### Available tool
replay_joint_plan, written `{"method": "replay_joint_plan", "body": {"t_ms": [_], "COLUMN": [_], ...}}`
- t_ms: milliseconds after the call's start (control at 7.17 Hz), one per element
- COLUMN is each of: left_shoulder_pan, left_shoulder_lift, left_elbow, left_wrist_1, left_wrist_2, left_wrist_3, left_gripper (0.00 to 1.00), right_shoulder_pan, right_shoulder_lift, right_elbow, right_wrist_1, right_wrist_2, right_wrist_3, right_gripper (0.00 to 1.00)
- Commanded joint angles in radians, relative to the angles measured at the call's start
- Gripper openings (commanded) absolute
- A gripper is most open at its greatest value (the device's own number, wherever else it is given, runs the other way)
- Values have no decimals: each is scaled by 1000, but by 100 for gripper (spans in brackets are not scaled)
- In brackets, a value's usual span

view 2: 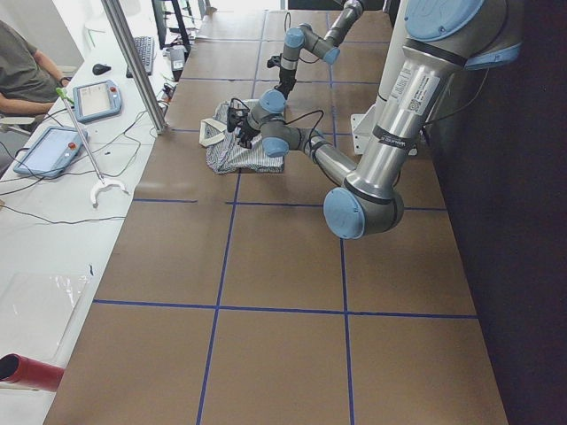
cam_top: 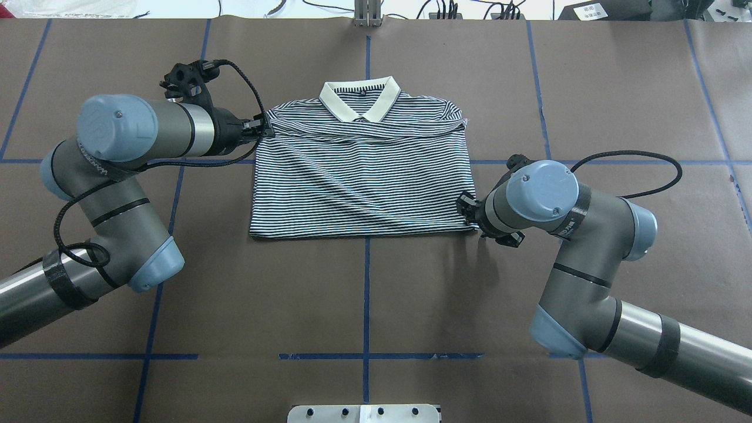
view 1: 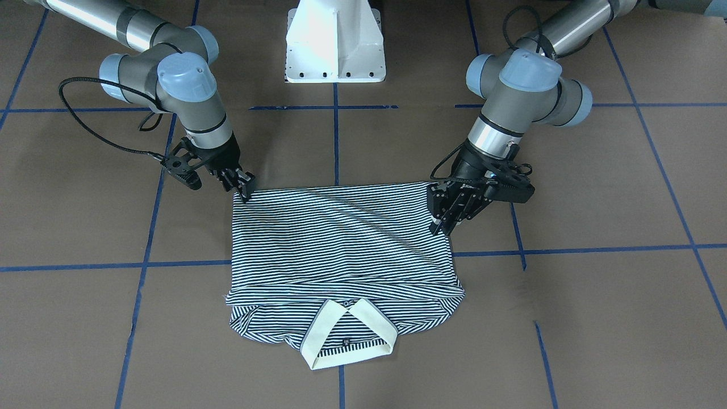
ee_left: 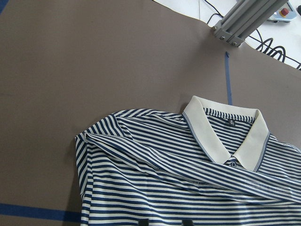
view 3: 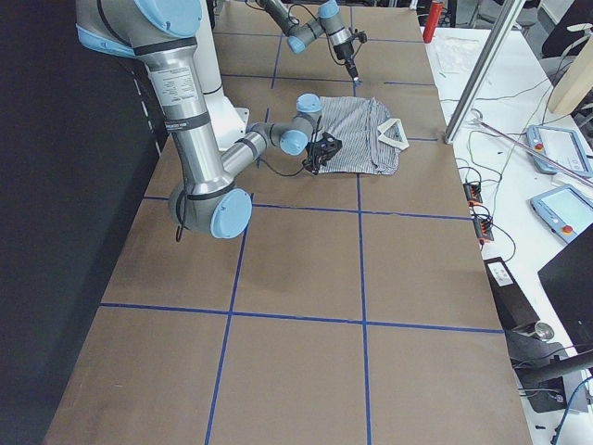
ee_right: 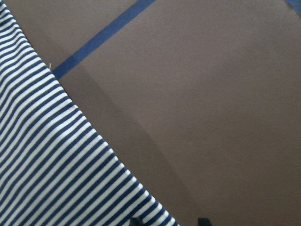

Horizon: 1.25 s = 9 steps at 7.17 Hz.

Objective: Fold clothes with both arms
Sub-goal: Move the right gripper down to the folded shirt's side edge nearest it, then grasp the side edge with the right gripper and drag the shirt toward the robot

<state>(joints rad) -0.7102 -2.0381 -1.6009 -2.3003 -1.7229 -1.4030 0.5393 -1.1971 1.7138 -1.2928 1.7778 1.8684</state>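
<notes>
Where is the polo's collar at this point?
In the overhead view the collar sits at the far edge of the shirt, away from the robot, on the central blue tape line, nearer the left gripper than the right gripper.

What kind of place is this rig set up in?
Probably a robotics lab workcell: a brown paper-covered table gridded with blue tape, blue-grey touchscreen teach pendants on a white side bench, and a seated person at it.
</notes>
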Motion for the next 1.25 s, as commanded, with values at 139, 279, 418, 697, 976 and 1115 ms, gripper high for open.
{"method": "replay_joint_plan", "body": {"t_ms": [139, 279, 418, 697, 976, 1115], "left_shoulder_pan": [0, -2, -3, -3, -3, -2], "left_shoulder_lift": [7, 7, 9, 7, 9, 12], "left_elbow": [-13, -13, -13, -14, -37, -57], "left_wrist_1": [6, 6, 6, 6, 9, 12], "left_wrist_2": [0, 0, 0, -1, -3, -6], "left_wrist_3": [-1, -1, -1, -1, -2, -2], "left_gripper": [36, 36, 36, 36, 36, 36], "right_shoulder_pan": [-2, -2, -2, 2, -45, -106], "right_shoulder_lift": [11, 13, 14, -33, -245, -348], "right_elbow": [6, 12, 21, 88, 311, 416], "right_wrist_1": [0, 0, 0, -2, -9, -10], "right_wrist_2": [0, 3, 5, 9, 14, 14], "right_wrist_3": [0, 0, -2, -2, -2, 3], "right_gripper": [0, 0, 0, 0, 0, 0]}}
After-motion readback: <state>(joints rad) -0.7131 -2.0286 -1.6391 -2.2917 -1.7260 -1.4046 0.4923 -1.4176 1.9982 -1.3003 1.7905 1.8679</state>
